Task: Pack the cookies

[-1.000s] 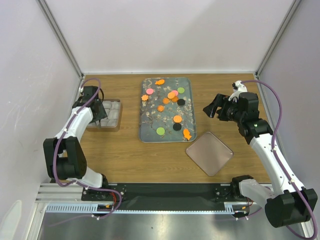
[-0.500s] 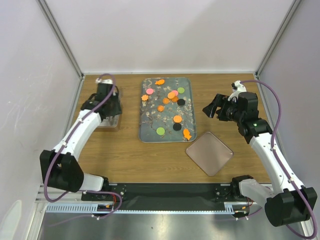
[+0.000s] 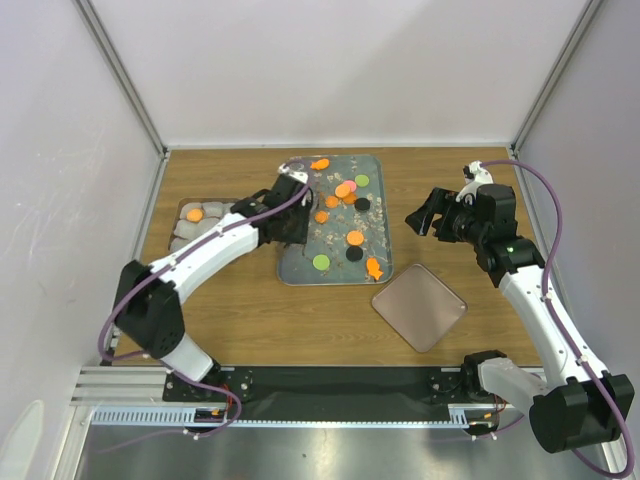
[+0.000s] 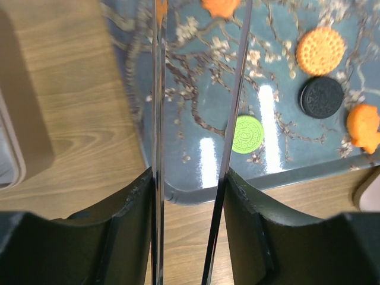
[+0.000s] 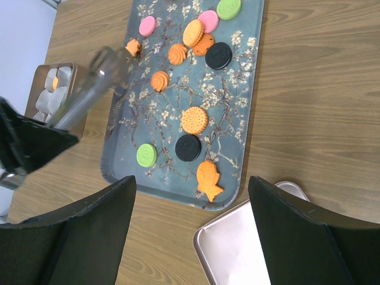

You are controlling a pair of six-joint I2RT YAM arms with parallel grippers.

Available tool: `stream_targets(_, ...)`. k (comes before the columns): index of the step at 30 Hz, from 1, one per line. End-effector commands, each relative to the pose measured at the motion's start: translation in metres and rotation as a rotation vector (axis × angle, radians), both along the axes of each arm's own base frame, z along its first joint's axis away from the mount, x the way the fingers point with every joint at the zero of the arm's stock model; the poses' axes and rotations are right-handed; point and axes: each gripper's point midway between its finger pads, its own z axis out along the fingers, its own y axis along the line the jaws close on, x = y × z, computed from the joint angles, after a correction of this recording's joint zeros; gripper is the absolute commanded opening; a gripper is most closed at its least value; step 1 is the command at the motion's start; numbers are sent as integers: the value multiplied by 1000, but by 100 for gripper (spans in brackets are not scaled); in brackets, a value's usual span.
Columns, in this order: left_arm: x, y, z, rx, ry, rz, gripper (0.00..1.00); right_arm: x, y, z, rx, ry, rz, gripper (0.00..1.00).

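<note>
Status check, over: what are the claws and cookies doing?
Left claw open, empty, above tray, left edge. Right claw open, right of tray. Cookies mostly on tray, one in box. Nothing blocking.

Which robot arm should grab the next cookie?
Probably the left. The left gripper hangs over the floral tray's left side, jaws apart and empty, with cookies close by. The right gripper hovers off the tray's right side.

We see a glossy tray (image 4: 285, 148) throwing back lamp glare, a matt wood-grain table (image 4: 77, 119), matt cookies (image 4: 320, 50) with embossed faces, and a smooth satin lid (image 3: 420, 305) near right.
</note>
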Motion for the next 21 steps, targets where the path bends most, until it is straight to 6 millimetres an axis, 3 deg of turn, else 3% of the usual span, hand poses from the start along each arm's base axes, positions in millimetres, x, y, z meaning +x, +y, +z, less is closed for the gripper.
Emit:
stream_targets(1,11,-13,4,2,-23,6,51,6,-1,8,-1,-33,-10,83)
stream_targets(8,13,-28,-20,44,18,-43,51,6,-1,6,-5,-28,-9,83)
stream_targets(21,20,-34,-35,159,26,-66,51,6,-1,7,-6,-29,-8,83)
